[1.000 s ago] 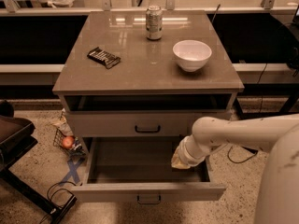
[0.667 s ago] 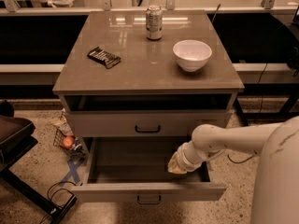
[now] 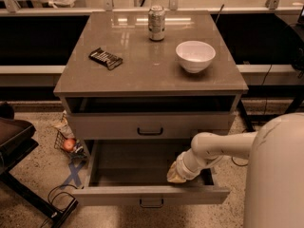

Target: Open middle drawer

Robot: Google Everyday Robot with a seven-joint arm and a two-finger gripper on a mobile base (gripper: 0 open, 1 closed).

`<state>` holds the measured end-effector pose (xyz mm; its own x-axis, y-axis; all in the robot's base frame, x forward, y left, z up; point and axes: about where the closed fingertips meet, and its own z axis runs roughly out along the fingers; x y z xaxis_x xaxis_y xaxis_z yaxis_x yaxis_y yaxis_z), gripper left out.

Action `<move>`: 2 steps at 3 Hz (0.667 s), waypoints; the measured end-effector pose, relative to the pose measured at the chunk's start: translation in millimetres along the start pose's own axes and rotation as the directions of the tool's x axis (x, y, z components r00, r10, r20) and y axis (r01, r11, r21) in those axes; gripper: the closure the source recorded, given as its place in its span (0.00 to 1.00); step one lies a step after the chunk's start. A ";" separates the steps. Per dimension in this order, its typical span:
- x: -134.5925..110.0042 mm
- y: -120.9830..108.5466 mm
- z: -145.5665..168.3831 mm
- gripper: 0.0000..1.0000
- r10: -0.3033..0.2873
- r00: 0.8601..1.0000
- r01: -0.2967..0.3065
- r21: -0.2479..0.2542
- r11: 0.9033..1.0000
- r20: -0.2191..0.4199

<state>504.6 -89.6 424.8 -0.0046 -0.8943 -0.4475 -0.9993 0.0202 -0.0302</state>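
The middle drawer (image 3: pixel 112 195) stood pulled well out of the cabinet, its flat front with the small dark handle nearest the camera and its bare floor in view. The end effector (image 3: pixel 176 175) was inside that drawer, low at the right front corner just behind the drawer front; whether it was spread or pressed together could not be told. The white arm (image 3: pixel 216 146) reached it over the drawer's right wall from the robot body (image 3: pixel 278 175) standing to the drawer's right. Compared with a second earlier, the end effector had sunk lower and shifted slightly left, closer to the drawer front, and the arm's bend had dropped with it, while the drawer stood out as far as before. Directly above the middle drawer the upper drawer (image 3: pixel 109 126) was shut. Higher still, on the counter (image 3: pixel 142 77), a dark snack packet (image 3: pixel 105 58) lay above the drawer's left half, a white bowl (image 3: pixel 195 56) above its right half and a can (image 3: pixel 156 23) upright farther back. On the floor left of the drawer were a small wire basket with a red fruit (image 3: pixel 70 144) and a blue tape cross (image 3: pixel 73 173).
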 end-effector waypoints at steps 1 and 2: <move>5.6 14.9 8.3 1.00 0.002 0.999 -0.004 -0.062 0.998 -0.033; 15.6 39.7 11.1 1.00 0.021 0.998 -0.028 -0.127 0.992 -0.055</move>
<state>465.3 -97.8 406.7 -0.0272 -0.9170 -0.3979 -0.9954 -0.0119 0.0956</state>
